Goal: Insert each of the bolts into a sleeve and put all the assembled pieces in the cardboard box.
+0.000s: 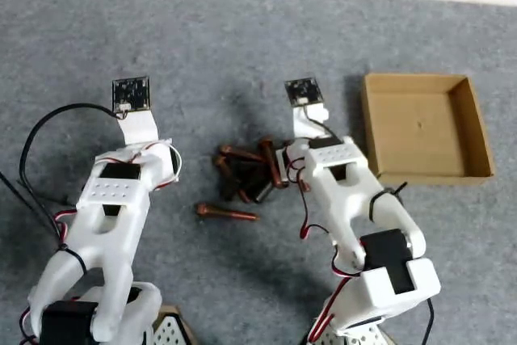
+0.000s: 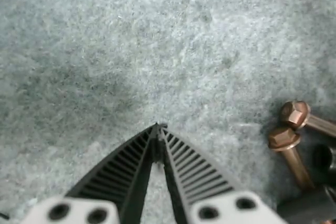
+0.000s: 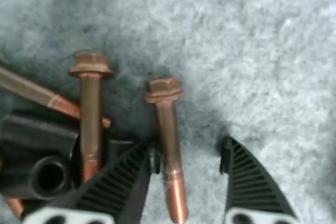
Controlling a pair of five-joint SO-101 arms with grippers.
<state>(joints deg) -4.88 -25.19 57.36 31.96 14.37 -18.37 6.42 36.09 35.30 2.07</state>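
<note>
Grey felt covers the bench [image 1: 242, 30]. The left pincer [image 2: 158, 128] is closed on nothing, over bare felt beside the heap of bolts [image 1: 242, 169] and black sleeves [image 3: 39, 140]. The right pincer [image 3: 189, 153] gapes wide astride one bolt [image 3: 167, 129] at the heap's edge. The cardboard box [image 1: 420, 131] stands just beside that arm, apart from the heap.

Bolts [image 1: 228, 213] and sleeves [image 1: 257, 191] lie left of cardboard box [image 1: 422, 128].
</note>
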